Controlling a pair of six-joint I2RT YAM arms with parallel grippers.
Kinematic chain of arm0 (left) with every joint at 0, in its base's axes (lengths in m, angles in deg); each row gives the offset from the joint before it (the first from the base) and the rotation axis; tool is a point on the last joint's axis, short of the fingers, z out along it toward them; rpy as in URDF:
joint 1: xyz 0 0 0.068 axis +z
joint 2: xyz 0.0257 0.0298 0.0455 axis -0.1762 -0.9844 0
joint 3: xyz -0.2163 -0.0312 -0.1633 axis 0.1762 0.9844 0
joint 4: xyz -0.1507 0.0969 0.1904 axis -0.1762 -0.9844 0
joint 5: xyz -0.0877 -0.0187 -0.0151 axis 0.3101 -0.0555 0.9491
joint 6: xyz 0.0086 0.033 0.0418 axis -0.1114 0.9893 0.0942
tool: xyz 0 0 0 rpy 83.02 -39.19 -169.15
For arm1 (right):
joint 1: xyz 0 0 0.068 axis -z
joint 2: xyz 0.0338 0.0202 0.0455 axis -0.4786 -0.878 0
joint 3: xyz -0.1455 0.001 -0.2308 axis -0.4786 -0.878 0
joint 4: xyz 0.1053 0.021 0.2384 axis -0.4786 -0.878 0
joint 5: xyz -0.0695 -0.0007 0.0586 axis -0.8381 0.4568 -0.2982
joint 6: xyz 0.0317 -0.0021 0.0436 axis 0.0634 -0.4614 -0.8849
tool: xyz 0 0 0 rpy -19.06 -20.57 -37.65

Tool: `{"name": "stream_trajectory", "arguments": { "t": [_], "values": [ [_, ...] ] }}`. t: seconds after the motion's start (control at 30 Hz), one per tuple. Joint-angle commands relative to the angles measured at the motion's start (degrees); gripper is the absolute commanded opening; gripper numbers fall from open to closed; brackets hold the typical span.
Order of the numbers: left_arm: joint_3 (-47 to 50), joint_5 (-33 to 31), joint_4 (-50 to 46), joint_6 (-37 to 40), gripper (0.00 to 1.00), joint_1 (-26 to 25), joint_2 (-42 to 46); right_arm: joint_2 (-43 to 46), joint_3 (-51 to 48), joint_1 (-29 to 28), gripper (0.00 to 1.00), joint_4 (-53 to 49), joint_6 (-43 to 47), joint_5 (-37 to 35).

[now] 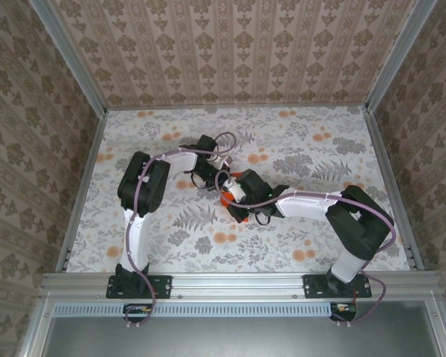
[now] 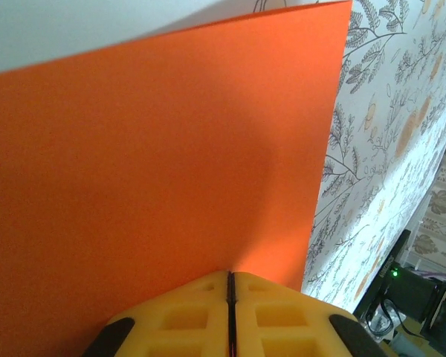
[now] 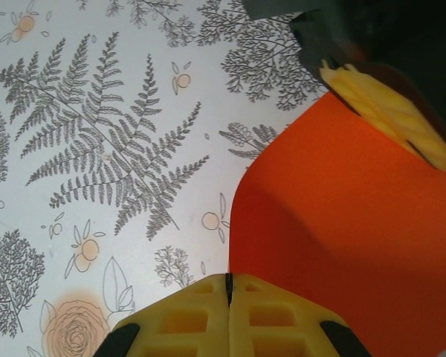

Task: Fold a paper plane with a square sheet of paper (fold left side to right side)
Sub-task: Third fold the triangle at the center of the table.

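The square sheet of paper (image 1: 226, 198) is found mid-table, under and between the two gripper heads. From above only orange slivers are seen, so its outline and long axis cannot be read there.

In the left wrist view the sheet (image 2: 156, 171) is seen face-on as a broad flat orange area. One straight edge runs from a corner at the upper right down toward the fingertips, and a second edge slopes off to the left. In the right wrist view the sheet (image 3: 342, 245) is curled, with its left edge bowed and its far part lifted toward the upper right.

Left gripper (image 2: 230, 294): the pads are pressed together with the tips at the sheet. Whether paper is nipped between them cannot be told. One of its yellow fingers (image 3: 390, 111) is seen against the raised part of the sheet.

Right gripper (image 3: 229, 297): it is closed, pads meeting, with the tips at the sheet's left edge. A pinch cannot be confirmed.

The table (image 1: 320, 149) is covered in a pale print of grey ferns and faint orange flowers. The walls (image 1: 238, 44) on three sides are papered in brown damask. Both arm bases are carried on a metal rail (image 1: 238, 282) at the near edge.

The sheet is cut off by the frame in both wrist views, and most of it is hidden by the arms from above.
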Motion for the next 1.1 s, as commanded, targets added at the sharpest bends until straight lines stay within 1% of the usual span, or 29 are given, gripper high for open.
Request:
{"name": "stream_trajectory", "arguments": {
  "t": [0.0,0.23,0.53,1.07],
  "values": [
    [0.6,-3.5,-2.7,1.8,0.09,0.0,-3.4,-1.0,1.8,1.1,0.00,-3.1,-0.9,-2.2],
    [1.2,-3.7,-2.1,1.6,0.09,-0.1,-3.1,-2.3,3.7,2.5,0.00,-6.3,-1.3,-7.1],
    [1.3,-3.7,-2.0,1.4,0.08,-0.3,-2.7,-4.7,6.4,2.8,0.00,-8.8,-2.0,-12.1],
    [1.4,-3.7,-1.9,1.2,0.08,-0.5,-2.6,-5.9,6.9,3.1,0.00,-9.1,-4.0,-15.8]
  ]
}}
